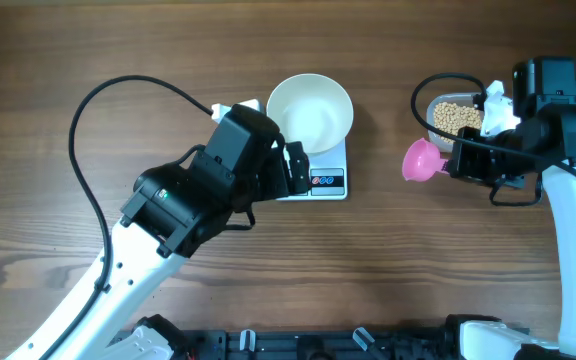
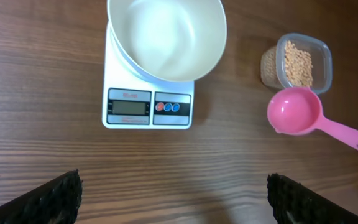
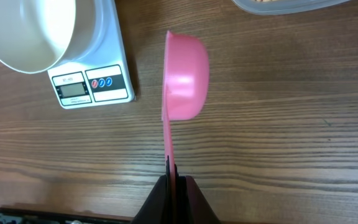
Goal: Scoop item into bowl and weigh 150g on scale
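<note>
The empty white bowl (image 1: pixel 310 112) (image 2: pixel 166 37) (image 3: pixel 27 31) sits on the white scale (image 1: pixel 328 182) (image 2: pixel 148 107) (image 3: pixel 92 84). The tan beans (image 1: pixel 455 118) (image 2: pixel 297 62) lie in a clear tub at the right. My right gripper (image 1: pixel 468 160) (image 3: pixel 171 171) is shut on the handle of an empty pink scoop (image 1: pixel 421 160) (image 2: pixel 294 112) (image 3: pixel 185 74), which hangs between the scale and the tub, just in front of the tub. My left gripper (image 1: pixel 293 170) (image 2: pixel 173 180) is open over the table just left of the scale's front, with nothing between its fingers.
The clear plastic tub (image 1: pixel 436 103) (image 2: pixel 321 50) (image 3: pixel 278 5) stands at the back right, next to my right arm. A black cable (image 1: pixel 88 150) loops over the table behind my left arm. Bare wood lies between scale and tub.
</note>
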Controlling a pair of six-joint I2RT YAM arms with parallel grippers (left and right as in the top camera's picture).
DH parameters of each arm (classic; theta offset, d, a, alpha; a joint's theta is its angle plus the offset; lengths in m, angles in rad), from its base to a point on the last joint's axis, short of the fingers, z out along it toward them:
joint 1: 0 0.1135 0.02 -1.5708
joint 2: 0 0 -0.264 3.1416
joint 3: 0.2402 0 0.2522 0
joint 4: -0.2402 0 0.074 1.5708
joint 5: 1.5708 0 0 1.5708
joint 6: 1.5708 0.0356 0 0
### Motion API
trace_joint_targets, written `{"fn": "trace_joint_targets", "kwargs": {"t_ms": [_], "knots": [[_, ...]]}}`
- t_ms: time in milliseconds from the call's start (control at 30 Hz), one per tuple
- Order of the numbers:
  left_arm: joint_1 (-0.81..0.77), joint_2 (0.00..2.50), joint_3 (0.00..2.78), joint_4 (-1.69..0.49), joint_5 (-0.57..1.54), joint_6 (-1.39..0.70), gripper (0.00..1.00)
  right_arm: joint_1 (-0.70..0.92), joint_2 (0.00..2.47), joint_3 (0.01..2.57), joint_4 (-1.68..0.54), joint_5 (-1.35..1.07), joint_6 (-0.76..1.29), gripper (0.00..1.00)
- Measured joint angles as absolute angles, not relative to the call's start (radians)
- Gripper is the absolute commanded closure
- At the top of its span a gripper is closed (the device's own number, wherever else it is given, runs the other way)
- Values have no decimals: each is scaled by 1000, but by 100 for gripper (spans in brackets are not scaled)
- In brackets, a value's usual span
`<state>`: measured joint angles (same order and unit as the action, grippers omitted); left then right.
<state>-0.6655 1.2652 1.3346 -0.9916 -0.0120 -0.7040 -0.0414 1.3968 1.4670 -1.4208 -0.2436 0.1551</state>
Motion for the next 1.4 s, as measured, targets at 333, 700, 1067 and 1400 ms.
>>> {"fn": "trace_joint_targets", "kwargs": {"t_ms": [333,700,1067,1400], "knots": [[-665,1265,1335,-969,10,-700,64,-41,1397,1467,-1426,-244,178,96],[-665,1265,1335,-863,14,-705,96,-41,1397,1467,-1435,-247,178,96],[-673,1415,1342,-951,14,-709,96,-41,1397,1467,-1436,-247,178,95],[-735,1653,1342,-947,14,-709,96,-41,1397,1467,-1454,-247,178,96]]}}
